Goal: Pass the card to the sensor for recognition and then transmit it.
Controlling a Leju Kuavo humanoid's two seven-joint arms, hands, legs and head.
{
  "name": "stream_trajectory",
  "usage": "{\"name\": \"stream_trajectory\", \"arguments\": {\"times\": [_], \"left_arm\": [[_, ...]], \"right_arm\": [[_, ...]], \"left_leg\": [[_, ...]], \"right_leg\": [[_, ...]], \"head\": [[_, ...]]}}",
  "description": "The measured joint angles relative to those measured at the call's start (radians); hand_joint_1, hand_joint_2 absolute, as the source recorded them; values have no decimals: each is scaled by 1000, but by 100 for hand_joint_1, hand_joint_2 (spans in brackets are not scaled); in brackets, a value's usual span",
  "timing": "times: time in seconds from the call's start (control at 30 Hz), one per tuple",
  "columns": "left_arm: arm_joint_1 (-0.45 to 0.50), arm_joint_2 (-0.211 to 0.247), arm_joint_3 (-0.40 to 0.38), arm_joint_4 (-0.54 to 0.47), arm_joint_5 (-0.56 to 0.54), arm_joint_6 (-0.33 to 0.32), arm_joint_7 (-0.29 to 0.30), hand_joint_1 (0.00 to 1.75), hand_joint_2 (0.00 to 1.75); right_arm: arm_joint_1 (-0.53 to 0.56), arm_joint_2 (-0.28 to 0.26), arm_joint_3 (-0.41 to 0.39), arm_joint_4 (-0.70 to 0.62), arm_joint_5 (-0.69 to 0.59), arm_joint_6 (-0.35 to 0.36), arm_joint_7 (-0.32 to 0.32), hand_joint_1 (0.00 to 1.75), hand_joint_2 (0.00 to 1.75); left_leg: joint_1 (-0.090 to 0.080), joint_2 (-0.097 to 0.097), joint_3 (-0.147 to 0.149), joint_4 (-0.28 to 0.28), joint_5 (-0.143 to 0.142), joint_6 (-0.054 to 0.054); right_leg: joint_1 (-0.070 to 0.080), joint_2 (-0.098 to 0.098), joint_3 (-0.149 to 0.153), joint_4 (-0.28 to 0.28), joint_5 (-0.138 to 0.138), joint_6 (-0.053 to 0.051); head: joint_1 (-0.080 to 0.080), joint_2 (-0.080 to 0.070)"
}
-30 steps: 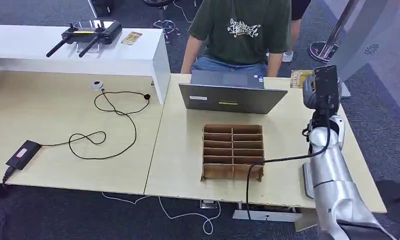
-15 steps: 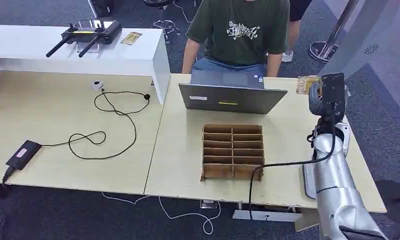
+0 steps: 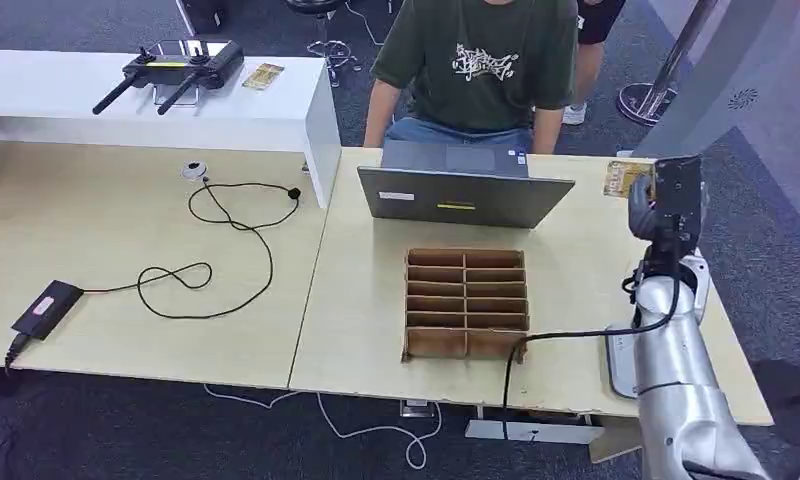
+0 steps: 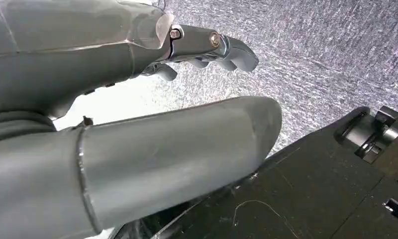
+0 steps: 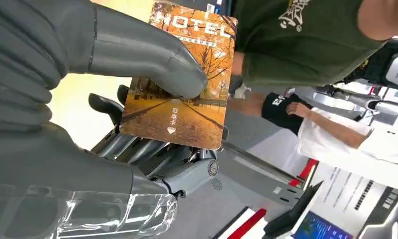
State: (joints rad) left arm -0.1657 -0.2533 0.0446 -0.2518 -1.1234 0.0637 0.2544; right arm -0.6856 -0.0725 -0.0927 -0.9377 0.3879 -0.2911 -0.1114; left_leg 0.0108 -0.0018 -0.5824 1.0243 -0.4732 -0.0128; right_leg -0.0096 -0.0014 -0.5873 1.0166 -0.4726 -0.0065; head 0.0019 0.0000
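Two pale wooden tables (image 3: 126, 260) stand side by side on grey carpet (image 3: 96, 430), a white shelf (image 3: 126, 105) behind.

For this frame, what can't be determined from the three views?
- Sensor: none can be identified in any view.
- Card: part of the face lies under the right hand's thumb in the right wrist view; in the head view it is too small to read.
- Person: cut off by the head view's top edge.
- Left hand: in its wrist view the near thumb hides the palm.
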Motion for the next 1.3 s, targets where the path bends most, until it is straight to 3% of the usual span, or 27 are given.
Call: {"name": "stream_trajectory", "arguments": {"times": [0.5, 1.3], "left_arm": [[0, -1, 0, 0, -5, 13, -3, 0, 0], [1, -1, 1, 0, -20, 26, -5, 0, 0]], "right_arm": [[12, -34, -50, 12, -1, -23, -9, 175, 175], [116, -34, -120, -56, -31, -35, -26, 175, 175]], "left_leg": [[0, 0, 0, 0, 0, 0], [0, 0, 0, 0, 0, 0]], "right_leg": [[0, 0, 0, 0, 0, 0], [0, 0, 0, 0, 0, 0]], "head": [[0, 0], [0, 0]]}}
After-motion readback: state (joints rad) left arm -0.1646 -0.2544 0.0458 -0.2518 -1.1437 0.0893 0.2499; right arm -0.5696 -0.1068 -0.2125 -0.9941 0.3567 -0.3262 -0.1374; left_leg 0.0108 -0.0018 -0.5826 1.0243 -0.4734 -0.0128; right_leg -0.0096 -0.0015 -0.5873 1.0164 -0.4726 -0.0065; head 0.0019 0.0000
